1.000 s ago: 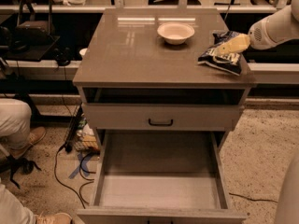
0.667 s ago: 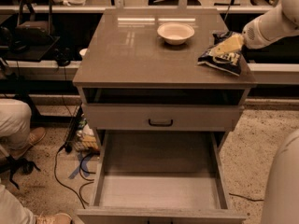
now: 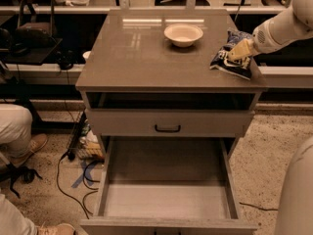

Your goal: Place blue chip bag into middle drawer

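Over at the worktop (image 3: 137,58) edge, gripper (image 3: 238,51) sits on the blue chip bag (image 3: 229,65); can't tell if jaws grip it. Weak hold, and it slides off, missing the middle drawer (image 3: 166,199).

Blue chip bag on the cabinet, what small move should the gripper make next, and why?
Probably get a firm hold on the chip bag and raise it slightly. The gripper sits right at the bag, which lies by the edge of the cabinet top, and the middle drawer is already pulled open below.
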You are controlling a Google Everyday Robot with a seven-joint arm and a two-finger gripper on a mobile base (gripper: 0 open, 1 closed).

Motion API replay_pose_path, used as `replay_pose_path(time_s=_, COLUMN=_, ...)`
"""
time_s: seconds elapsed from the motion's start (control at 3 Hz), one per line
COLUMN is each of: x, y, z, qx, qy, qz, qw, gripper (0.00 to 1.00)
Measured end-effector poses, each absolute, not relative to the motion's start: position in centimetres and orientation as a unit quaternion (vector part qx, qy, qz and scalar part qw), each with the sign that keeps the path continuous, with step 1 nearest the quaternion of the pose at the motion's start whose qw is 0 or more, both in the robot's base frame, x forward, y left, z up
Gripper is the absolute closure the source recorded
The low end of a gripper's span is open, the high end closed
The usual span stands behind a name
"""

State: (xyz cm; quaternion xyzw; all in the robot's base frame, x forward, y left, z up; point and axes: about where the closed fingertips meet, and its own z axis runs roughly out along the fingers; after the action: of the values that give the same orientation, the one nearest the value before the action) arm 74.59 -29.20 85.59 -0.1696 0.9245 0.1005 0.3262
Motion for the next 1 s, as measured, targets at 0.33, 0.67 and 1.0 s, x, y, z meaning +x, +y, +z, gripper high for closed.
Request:
replay_pose_path(time_s=0.33, x=72.4, y=-28.7, z=87.4, qx=-0.177, qy=0.919, qz=0.103, qw=0.337, gripper=0.85)
replay_pose_path(time_s=0.67, x=67.6, y=-29.6, z=91.5, qx=-0.178, qy=0.91, qz=0.077, qw=0.367, gripper=1.0)
replay_pose_path(time_s=1.0, x=59.8, y=-29.0, z=94.1, qx=-0.218, qy=0.911, qz=0.039, qw=0.349, gripper=1.0)
